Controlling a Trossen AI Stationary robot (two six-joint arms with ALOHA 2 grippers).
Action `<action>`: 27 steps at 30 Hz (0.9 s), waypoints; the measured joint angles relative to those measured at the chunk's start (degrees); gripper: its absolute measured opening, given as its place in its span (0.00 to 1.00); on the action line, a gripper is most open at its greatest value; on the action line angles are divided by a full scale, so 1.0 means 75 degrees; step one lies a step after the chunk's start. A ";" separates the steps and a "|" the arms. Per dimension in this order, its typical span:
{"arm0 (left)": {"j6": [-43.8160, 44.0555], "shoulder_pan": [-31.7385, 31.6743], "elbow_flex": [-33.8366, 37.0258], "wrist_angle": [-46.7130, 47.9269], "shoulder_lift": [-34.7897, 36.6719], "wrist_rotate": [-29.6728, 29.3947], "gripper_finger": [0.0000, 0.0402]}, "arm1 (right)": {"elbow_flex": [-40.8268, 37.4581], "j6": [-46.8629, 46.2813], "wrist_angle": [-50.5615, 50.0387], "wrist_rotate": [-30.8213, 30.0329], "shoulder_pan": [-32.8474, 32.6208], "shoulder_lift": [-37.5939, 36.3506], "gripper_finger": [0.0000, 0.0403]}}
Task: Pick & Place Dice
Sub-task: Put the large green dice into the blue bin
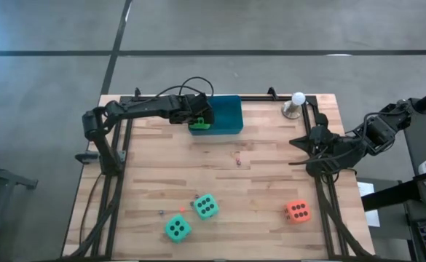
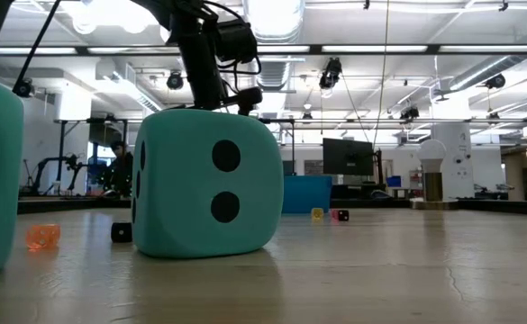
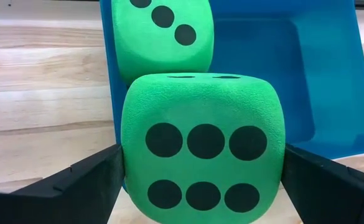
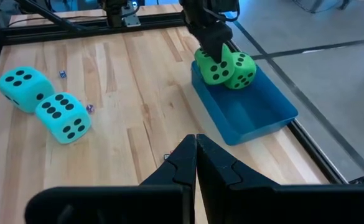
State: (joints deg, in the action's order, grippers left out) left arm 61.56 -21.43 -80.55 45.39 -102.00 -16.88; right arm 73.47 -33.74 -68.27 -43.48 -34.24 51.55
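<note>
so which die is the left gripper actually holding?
The bright green die showing six pips, clamped in the left gripper over the blue tray. The other green die lies free beside it.

Two dice [image 1: 201, 125] at tray [image 1: 227, 115] left end; three [image 1: 206, 207] near front edge.

This is a big open robotics lab or workshop, as seen from the grey concrete floor [image 1: 285, 25] around the wooden table [image 1: 256, 182], the ceiling lamps [image 2: 277, 18] and pipes, the dark monitor [image 2: 346, 156] and a person [image 2: 119, 166] sitting at far benches.
</note>
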 joint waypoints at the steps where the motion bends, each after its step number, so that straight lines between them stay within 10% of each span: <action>1: 0.0001 -0.0005 0.0000 0.0000 0.0000 0.0000 0.99 | 0.0000 0.0000 0.0000 0.0000 0.0000 0.0008 0.02; 27: 0.1055 -0.0006 0.0000 -0.0023 0.0000 0.0015 0.99 | -0.0002 0.0299 0.0400 -0.1425 0.0468 0.0991 0.02</action>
State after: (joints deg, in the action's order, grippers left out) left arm 69.47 -21.47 -80.55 45.21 -102.00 -16.78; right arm 73.46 -31.50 -65.27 -54.17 -30.73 58.99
